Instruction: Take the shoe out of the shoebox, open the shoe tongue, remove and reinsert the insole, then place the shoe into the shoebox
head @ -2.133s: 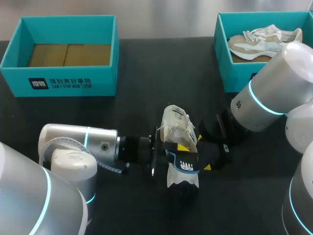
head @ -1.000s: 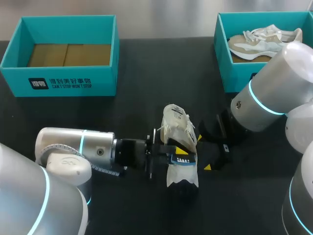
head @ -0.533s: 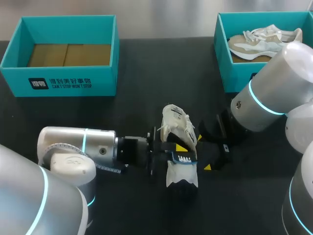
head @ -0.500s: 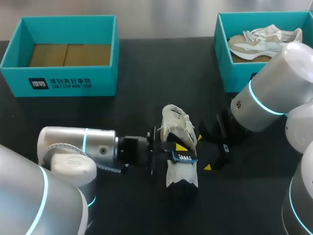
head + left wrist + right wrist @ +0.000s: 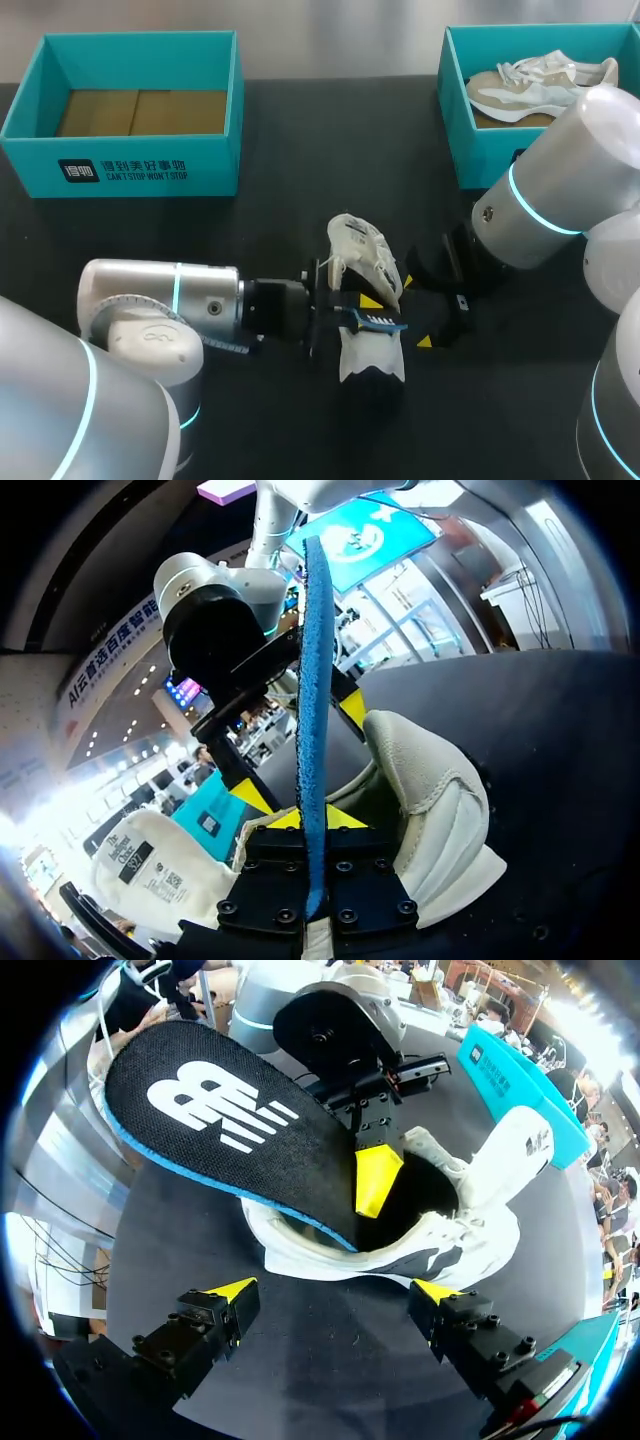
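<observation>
The shoe is sat out on the black table, roughly mid-table, well apart from both shoeboxes, with its tongue pulled up and away from the opening. The insole is clamped edge-on between the yellow tips of the left gripper; in the left wrist view it's seen as a thin blue strip running straight out from between the fingers of that gripper. From the right wrist view the insole's black printed face is seen tilted up over the shoe, one end dipped into the opening, and one yellow finger of the left gripper is pressed on it.

The right gripper is parked just beside the shoe, fingers spread wide, nothing gripped. In the head view it is only partly covered by its own wrist.

Further out, a teal shoebox is set at the far left with only brown cardboard inside. A second teal shoebox is set at the far right with another sneaker lying in it, and its near corner is blocked by the right arm
</observation>
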